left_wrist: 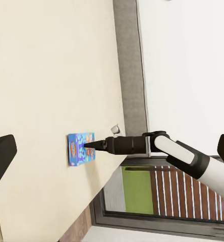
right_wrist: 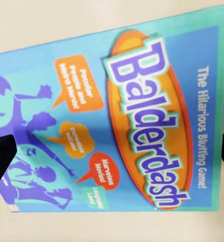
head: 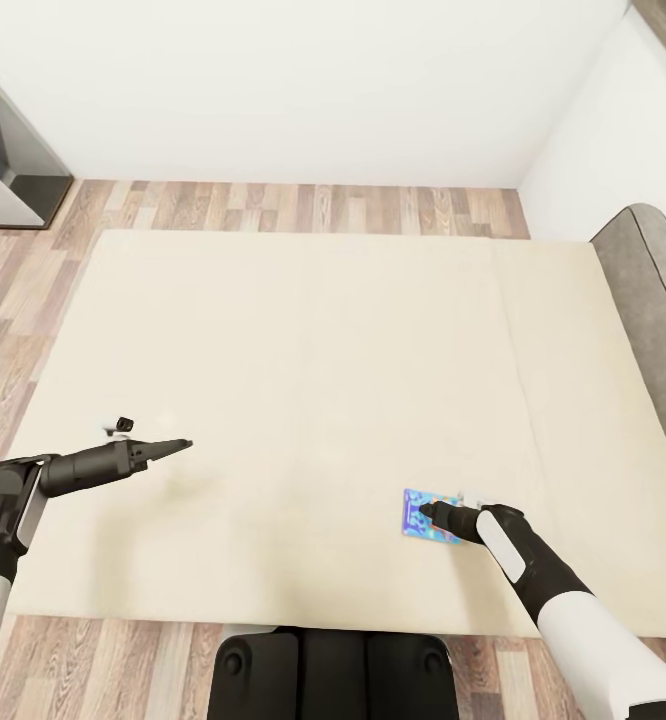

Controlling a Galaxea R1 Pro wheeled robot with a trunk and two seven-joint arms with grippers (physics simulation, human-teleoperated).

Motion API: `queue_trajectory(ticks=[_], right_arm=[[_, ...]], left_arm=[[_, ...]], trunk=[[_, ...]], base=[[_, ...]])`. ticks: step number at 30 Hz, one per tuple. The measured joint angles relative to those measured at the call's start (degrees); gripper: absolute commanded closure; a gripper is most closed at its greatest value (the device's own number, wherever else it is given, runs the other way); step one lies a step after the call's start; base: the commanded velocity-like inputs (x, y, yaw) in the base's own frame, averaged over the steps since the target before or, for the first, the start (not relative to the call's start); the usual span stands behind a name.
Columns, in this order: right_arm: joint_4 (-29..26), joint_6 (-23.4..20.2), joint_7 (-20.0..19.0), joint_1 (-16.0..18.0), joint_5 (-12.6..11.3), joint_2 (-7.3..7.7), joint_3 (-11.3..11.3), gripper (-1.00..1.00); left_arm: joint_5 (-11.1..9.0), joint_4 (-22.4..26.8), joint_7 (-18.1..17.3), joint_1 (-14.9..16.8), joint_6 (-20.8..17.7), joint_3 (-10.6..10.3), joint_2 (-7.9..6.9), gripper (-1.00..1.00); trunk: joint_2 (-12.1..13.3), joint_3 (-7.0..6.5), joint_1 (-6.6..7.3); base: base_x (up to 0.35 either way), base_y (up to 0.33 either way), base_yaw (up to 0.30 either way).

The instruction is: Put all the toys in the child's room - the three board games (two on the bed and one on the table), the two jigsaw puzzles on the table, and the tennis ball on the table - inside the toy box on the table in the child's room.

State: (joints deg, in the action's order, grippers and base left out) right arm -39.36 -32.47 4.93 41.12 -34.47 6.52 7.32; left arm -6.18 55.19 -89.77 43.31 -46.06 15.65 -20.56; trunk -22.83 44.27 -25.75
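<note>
The big beige bed (head: 303,400) fills the room, and the blue board game (head: 425,514) lies flat on it right under the right gripper (head: 429,513). That gripper is open wide over the box. The left gripper (head: 178,443) hangs far off holding nothing; I cannot tell how open.

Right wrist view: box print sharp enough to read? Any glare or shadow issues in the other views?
Right wrist view: board game fills the picture, title "Balderdash" legible, slightly soft. Head view: flat even light, no glare, faint shadows on the bed under the left gripper. Left wrist view: box small, print unreadable.
</note>
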Motion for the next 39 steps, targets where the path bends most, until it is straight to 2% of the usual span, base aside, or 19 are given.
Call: queue_trajectory(ticks=[39], right_arm=[[0.00, 0.09, 0.00, -0.07, -0.01, -0.01, 0.09, -1.00]], left_arm=[[-0.01, 0.00, 0.00, 0.00, 0.00, 0.00, 0.00, -1.00]], trunk=[[0.00, 0.00, 0.00]], base=[[0.000, 0.006, 0.000]])
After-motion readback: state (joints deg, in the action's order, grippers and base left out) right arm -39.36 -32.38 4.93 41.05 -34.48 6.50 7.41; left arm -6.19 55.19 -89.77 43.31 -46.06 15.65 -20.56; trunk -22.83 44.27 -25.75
